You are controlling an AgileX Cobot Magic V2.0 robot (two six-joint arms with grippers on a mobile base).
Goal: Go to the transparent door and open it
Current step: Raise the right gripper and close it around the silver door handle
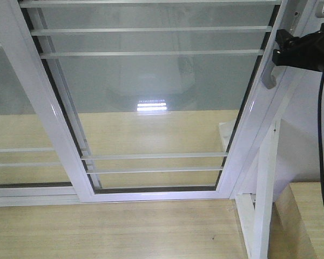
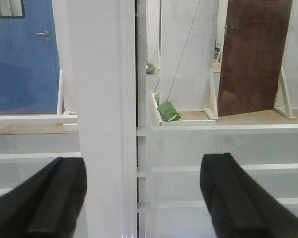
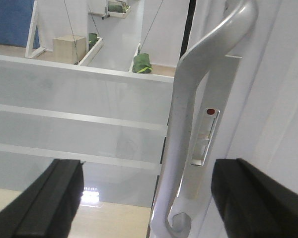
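Flanking door handle [image 3: 186,129], right fingers [image 3: 44,203] spread

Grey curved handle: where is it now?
In the right wrist view, the handle sits on the transparent door's right stile, between the open right hand's fingers.

The door [image 1: 151,108] is standing ahead, overlapping the panel [image 1: 11,108] on its left. The handle [image 3: 188,124] is sitting on the door's right edge, between the right end effector's [image 3: 146,171] spread fingers. The left end effector [image 2: 144,163] is facing a stile [image 2: 102,99].

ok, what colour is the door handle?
The handle is light grey; the right wrist view shows it best.
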